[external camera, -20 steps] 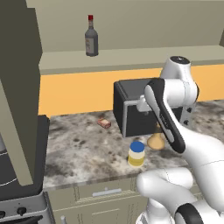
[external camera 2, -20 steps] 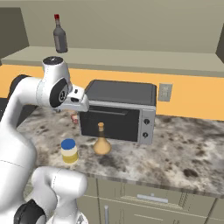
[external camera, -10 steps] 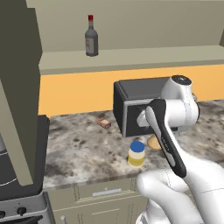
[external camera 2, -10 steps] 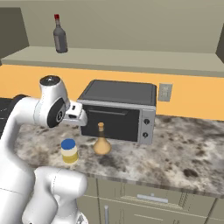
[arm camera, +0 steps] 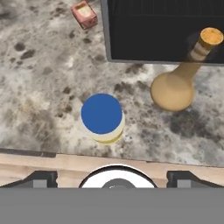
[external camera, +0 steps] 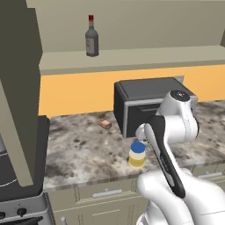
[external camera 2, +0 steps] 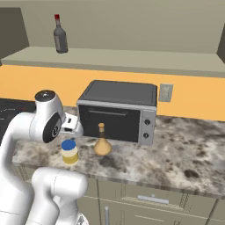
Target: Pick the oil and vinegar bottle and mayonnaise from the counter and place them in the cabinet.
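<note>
A simulated kitchen with an orange back wall fills the base views, and the beige-olive cabinet (external camera: 132, 59) runs as a wide shelf across the top of both, its shelf board (external camera 2: 132, 61) stretching from left to right. Below it the mottled stone counter (external camera: 83, 149) crosses the middle of the left base view and spreads over the lower right of the right base view (external camera 2: 184, 154), above beige drawers. A black toaster oven (external camera 2: 118, 112) stands at the centre of the right base view and right of centre in the left base view (external camera: 145, 103), partly behind the white arm. The arm (external camera: 169, 132) rises from the lower right of the left base view and bends over the counter's front edge. A dark bottle with a red cap (external camera: 91, 37) stands upright on the shelf at upper left. In the hand view the oil and vinegar bottle (arm camera: 177, 85) stands upright at right, just in front of the oven door, with the mayonnaise (arm camera: 102, 117) left of centre, near it but apart; in the right base view the flask (external camera 2: 102, 143) and the jar (external camera 2: 69, 151) stand side by side near the counter's front edge. The gripper (arm camera: 111, 178) hovers above the jar with its jaws spread wide, holding nothing. A small pink box (arm camera: 84, 14) lies at upper left.
</note>
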Controlling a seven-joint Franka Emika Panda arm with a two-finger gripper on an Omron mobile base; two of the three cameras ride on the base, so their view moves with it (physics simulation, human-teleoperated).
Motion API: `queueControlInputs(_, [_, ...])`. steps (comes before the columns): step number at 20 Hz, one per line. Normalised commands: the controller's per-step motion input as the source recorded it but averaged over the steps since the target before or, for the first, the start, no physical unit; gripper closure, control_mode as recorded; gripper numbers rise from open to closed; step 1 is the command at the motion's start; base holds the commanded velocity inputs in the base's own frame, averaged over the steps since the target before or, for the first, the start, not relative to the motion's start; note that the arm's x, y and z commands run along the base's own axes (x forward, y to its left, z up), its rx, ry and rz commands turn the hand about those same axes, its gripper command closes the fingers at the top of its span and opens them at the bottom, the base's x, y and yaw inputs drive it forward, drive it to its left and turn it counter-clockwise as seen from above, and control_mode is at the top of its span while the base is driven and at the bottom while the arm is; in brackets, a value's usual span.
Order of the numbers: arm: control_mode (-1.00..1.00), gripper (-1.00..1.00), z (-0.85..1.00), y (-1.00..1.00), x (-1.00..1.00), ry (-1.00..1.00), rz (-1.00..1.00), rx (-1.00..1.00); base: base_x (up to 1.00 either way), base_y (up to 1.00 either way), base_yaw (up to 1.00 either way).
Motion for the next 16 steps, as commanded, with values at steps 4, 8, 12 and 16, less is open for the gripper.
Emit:
queueControlInputs(4, [-1.0,-1.0,-0.32,0.14,-0.32,0.0,0.0,0.0,0.0,0.0,0.0])
queueControlInputs(8, [-1.0,-1.0,-0.32,0.13,-0.29,-0.01,0.0,0.0,0.0,0.0,0.0])
queueControlInputs(12, [-1.0,-1.0,-0.31,0.07,-0.18,-0.04,0.0,0.0,0.0,0.0,0.0])
queueControlInputs(16, [-1.0,-1.0,-0.32,0.03,-0.04,-0.08,0.0,0.0,0.0,0.0,0.0])
